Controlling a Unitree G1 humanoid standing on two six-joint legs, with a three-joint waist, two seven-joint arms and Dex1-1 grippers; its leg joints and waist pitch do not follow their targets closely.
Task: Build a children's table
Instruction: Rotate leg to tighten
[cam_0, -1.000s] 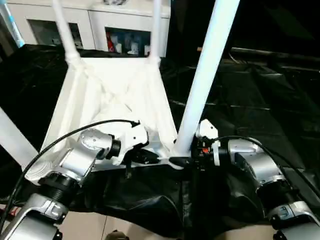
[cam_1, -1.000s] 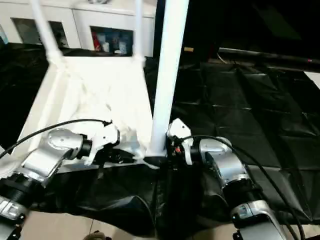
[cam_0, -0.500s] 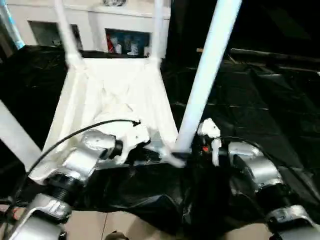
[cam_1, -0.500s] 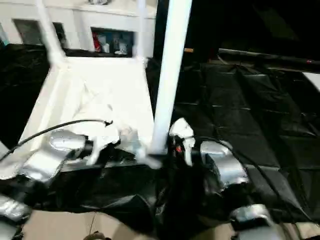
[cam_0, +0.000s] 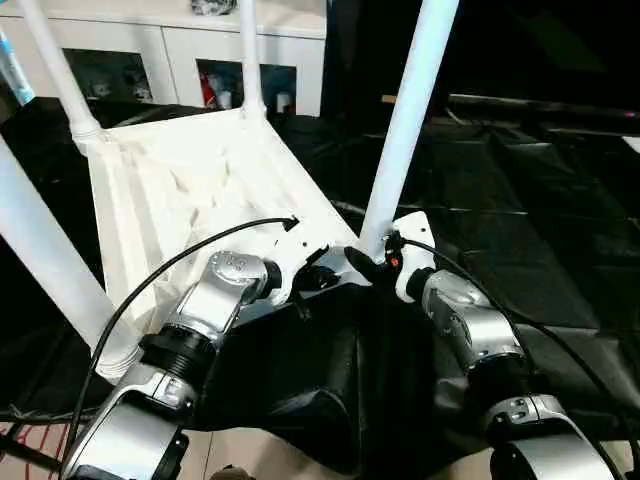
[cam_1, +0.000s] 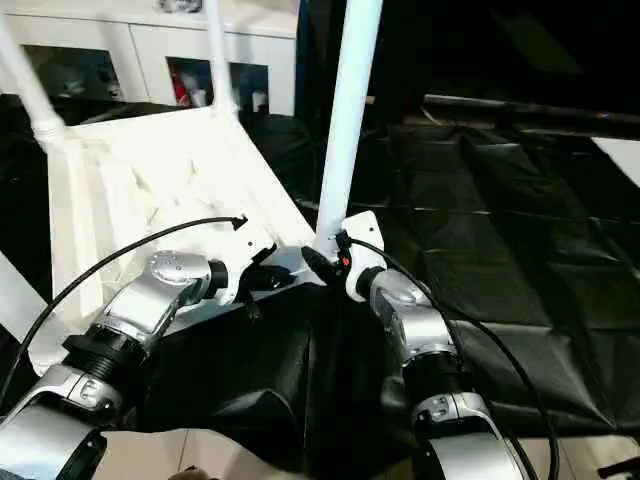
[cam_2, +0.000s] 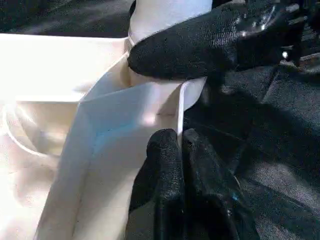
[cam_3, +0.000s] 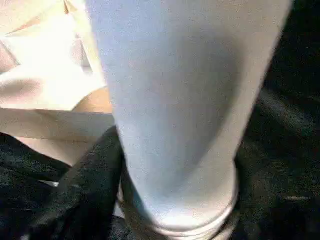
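The black sheeting (cam_0: 520, 200) spreads wide over the floor, and on it lies the children's table (cam_0: 190, 190), upside down, ribbed underside facing up, its legs pointing toward the ceiling. Behind it stands a white cabinet (cam_0: 180, 50) with glass doors, small items on its shelves. Four legs are up: the big near-left leg (cam_0: 50, 270) slants across the left edge, two thinner-looking far legs rise by the cabinet, and the near-right leg (cam_0: 410, 110) stands tall in the middle of the head views. Both silver forearms reach in toward that near-right corner (cam_2: 150, 105). The right gripper (cam_0: 372, 262) is wrapped around the base of the near-right leg, one black finger (cam_3: 80, 195) pressed against the leg just above its collar, jaws spread to the leg's width. The left gripper (cam_2: 180, 145) has its two fingers pinched together on the thin upright rim of the tabletop, right beside that corner socket, with the right gripper's finger (cam_2: 210, 42) just beyond it.
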